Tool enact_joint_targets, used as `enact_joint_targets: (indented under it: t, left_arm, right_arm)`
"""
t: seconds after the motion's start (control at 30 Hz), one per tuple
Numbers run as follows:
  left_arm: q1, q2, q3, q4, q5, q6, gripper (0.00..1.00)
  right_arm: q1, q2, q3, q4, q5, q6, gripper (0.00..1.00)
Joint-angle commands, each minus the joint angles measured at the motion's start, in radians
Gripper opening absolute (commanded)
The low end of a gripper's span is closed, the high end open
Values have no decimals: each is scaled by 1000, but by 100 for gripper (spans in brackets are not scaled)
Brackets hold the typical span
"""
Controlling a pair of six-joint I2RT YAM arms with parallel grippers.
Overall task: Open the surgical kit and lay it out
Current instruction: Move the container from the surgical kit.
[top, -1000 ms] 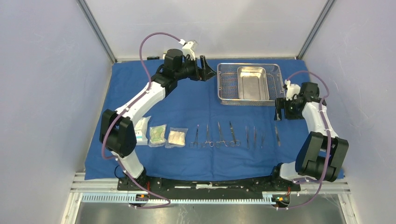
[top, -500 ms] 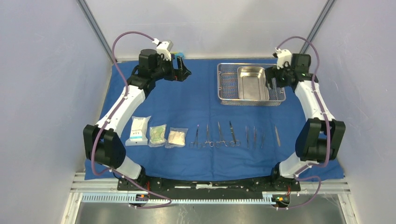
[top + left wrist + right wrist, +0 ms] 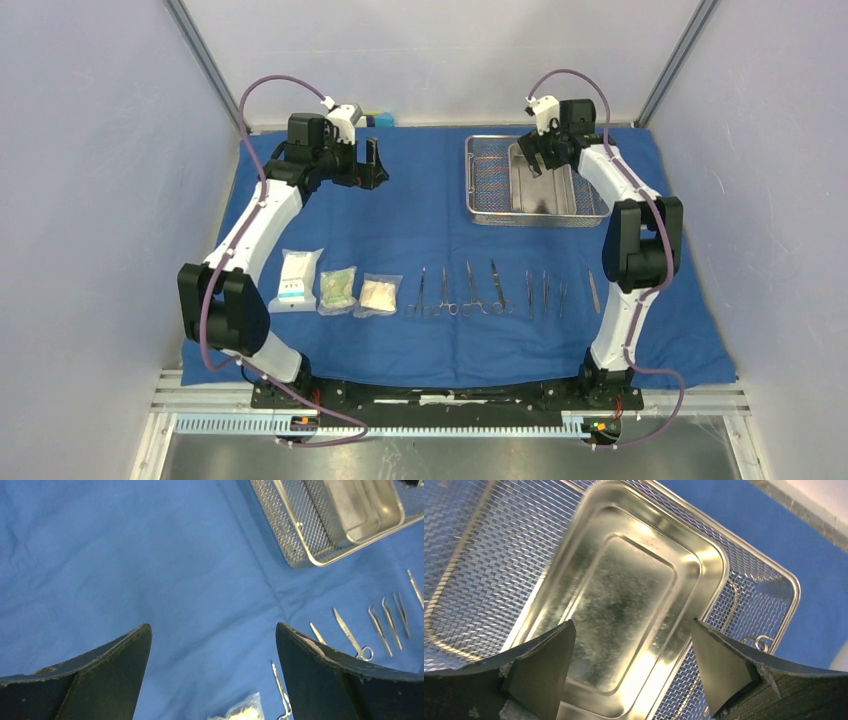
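The blue cloth wrap (image 3: 420, 230) lies spread flat over the table. At the back right stands the steel mesh tray (image 3: 485, 190) with the shiny inner pan (image 3: 545, 195) in it. Along the front lie three clear packets (image 3: 338, 288) and a row of slim metal instruments (image 3: 470, 290). My left gripper (image 3: 373, 163) hovers open over bare cloth (image 3: 150, 555) at the back left, with nothing between its fingers. My right gripper (image 3: 530, 155) hangs open just above the pan (image 3: 624, 590), and the mesh tray (image 3: 489, 555) shows around it.
A small blue and yellow object (image 3: 378, 119) sits at the cloth's back edge behind the left gripper. Grey walls and slanted metal posts close in both sides. The left wrist view shows the tray's corner (image 3: 295, 535) and some instruments (image 3: 350, 637).
The left arm swung left, away from the tray, to the back left. The right arm moved from the tray's right side up and over the pan's far end.
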Motion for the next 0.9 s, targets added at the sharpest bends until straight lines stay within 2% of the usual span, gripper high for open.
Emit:
enact_joint_targets:
  t: [0.0,0.27,0.47,0.57,0.77,0.87]
  left_arm:
    - [11,19,23,-38,42,84,100]
    - [11,50,21,-27,54,64,100]
    - [11,81,39,-16,67,56,100]
    - [11,95,51,-9,73,18,100]
    - [11,115,68,7,86,-2,100]
    - [11,124,73,19,96,-13,100]
  right_arm:
    - [-30,63,79,42,112,-13,91]
    - [-117,139,113,21,87,36,83]
    - [-142,183,79,24,47,64,76]
    - [-142,203,70,24,35,78,66]
    - [-139,214,50,18,-66,168,32]
    - [-125,208,14,43,-79,205,27]
